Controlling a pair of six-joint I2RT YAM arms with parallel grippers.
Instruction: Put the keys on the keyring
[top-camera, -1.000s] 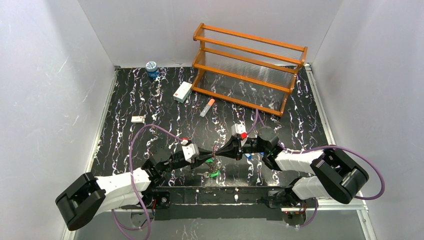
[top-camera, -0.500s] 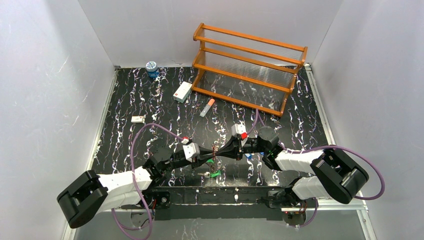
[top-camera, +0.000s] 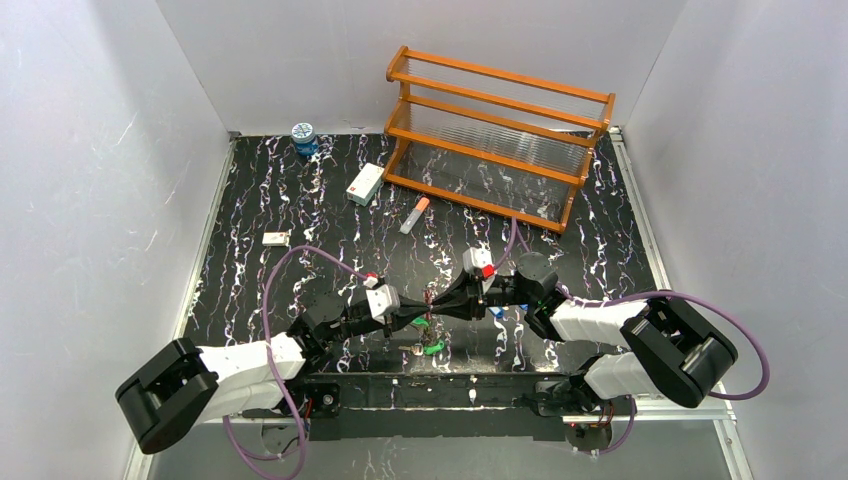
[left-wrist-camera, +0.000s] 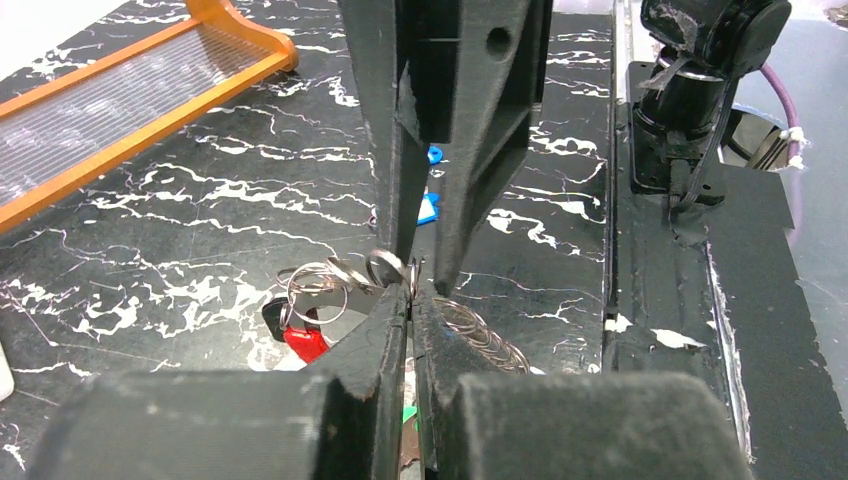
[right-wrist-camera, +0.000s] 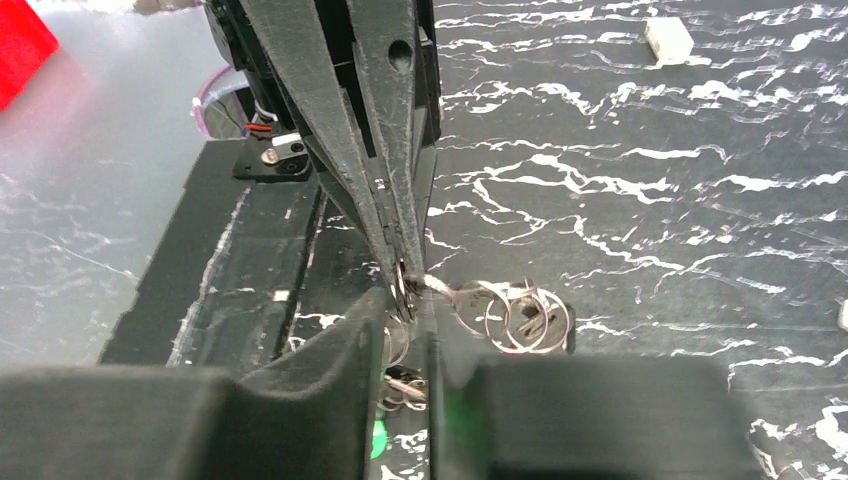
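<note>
My two grippers meet tip to tip above the table's near middle. The left gripper (top-camera: 426, 308) (left-wrist-camera: 412, 292) is shut, pinching a silvery wire of the keyring (left-wrist-camera: 318, 290). A bunch of loops and a red part (left-wrist-camera: 303, 340) hang to the left. The right gripper (top-camera: 437, 300) (right-wrist-camera: 410, 312) comes from the opposite side, its jaws a narrow gap apart around the same wire. The keyring's loops (right-wrist-camera: 512, 315) dangle just beyond. A green key (top-camera: 432, 348) (right-wrist-camera: 378, 438) hangs from the keyring below the tips. Blue keys (top-camera: 497, 312) (left-wrist-camera: 428, 208) lie under the right arm.
An orange wooden rack (top-camera: 495, 135) stands at the back right. A blue-lidded jar (top-camera: 303, 137), a white box (top-camera: 365, 184), an orange-and-white tube (top-camera: 414, 215) and a small white block (top-camera: 275, 238) lie farther back. Purple cables (top-camera: 290, 262) loop from both arms.
The left gripper has closed onto the keyring's wire and edged slightly right. The right gripper's jaws have parted a little. The hanging keys have shifted slightly right.
</note>
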